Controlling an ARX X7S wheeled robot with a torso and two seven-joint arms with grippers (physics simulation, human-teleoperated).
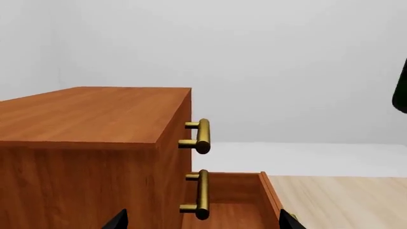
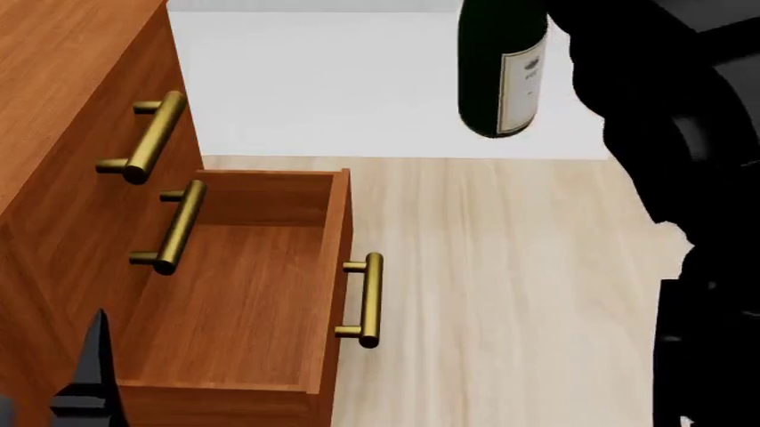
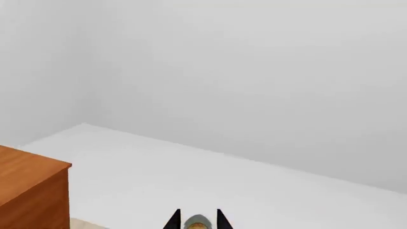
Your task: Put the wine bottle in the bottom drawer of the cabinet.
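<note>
One bottle (image 2: 501, 67): dark green glass, white label, print too small to read. It hangs upright in the air, base clear of everything, above the floor (image 2: 522, 294) and off to the right of the open drawer (image 2: 238, 294). Its neck runs out of the head view's top edge.

One cabinet (image 1: 83, 157), reddish-brown wood. Three brass handles in the head view: two on the shut upper fronts, one (image 2: 366, 299) on the pulled-out bottom drawer. Drawer interior bare wood.

Right arm (image 2: 677, 178): a dark mass raised beside the bottle. In the right wrist view, the right claw (image 3: 197, 222) shows two dark tips pinched on a rounded grey-tan top, so it is grasping the bottle.

Left claw (image 1: 200, 222): tips spread wide apart, nothing between them, low beside the cabinet, camera facing the handles side-on.
</note>
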